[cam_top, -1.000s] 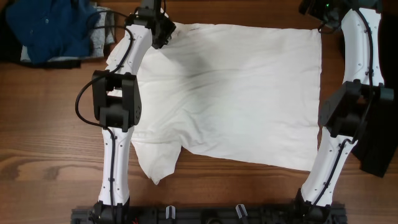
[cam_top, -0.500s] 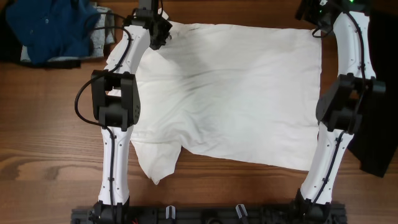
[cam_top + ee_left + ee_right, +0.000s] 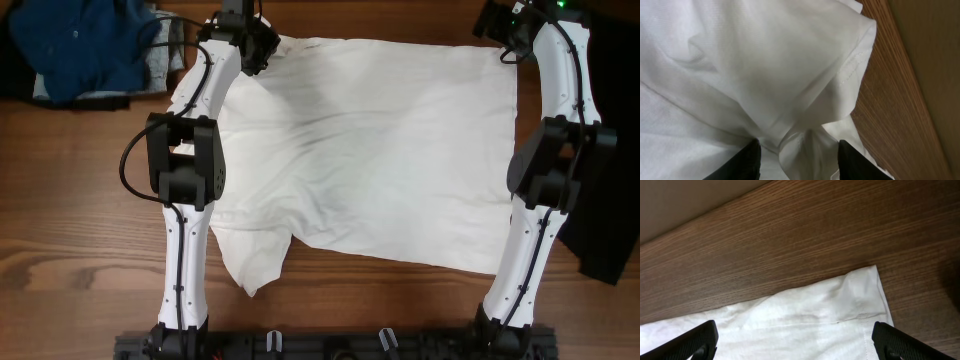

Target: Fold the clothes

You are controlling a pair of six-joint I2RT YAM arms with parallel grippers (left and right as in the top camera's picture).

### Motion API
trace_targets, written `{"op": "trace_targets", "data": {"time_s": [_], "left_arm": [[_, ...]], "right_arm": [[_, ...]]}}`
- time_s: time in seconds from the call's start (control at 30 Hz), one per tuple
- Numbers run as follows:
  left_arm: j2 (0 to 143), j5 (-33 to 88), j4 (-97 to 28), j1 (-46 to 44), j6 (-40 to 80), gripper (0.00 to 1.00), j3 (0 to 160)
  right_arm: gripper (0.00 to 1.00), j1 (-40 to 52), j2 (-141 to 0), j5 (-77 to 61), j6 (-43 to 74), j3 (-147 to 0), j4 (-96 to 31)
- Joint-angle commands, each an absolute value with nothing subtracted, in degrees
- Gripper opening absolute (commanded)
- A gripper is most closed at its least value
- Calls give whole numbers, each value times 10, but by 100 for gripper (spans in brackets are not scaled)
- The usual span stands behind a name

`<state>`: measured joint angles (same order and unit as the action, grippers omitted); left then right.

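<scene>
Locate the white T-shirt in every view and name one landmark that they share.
Overhead: the white T-shirt lies spread across the middle of the wooden table.
Left wrist: the white T-shirt fills most of the frame in bunched folds, with wood at the right.
Right wrist: the white T-shirt runs along the bottom, one corner at the right.
Shared landmark: the wooden table beside the shirt's edge.

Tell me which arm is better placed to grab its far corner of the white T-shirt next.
Left, probably. The left gripper is open and straddles a raised fold of the white T-shirt near the sleeve. The right gripper is open too, but it hangs above the flat hem corner.
</scene>
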<state>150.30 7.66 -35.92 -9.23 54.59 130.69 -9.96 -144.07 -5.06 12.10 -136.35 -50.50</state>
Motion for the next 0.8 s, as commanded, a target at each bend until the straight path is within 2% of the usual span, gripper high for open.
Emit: {"op": "trace_targets", "data": {"time_s": [0.0,0.1,0.27,0.5,0.77], "left_arm": [[1516,86,-366,-90,545,49,1305],[1516,91,-364,-90,545,48,1305],[1516,109,-350,-89,545,35,1305],[1516,109,-339,-89,545,4,1305],[1516,109,-334,-89,545,4,1305]], "right_arm": [[99,-102,-1450,-43,120,-1364,-505],[100,-102,-1450,-43,120,-1364,-508],[100,-102,-1450,-42,120,-1364,-510],[100,-102,-1450,-38,120,-1364,-511],[99,-102,-1450,-1,120,-1364,-515]]}}
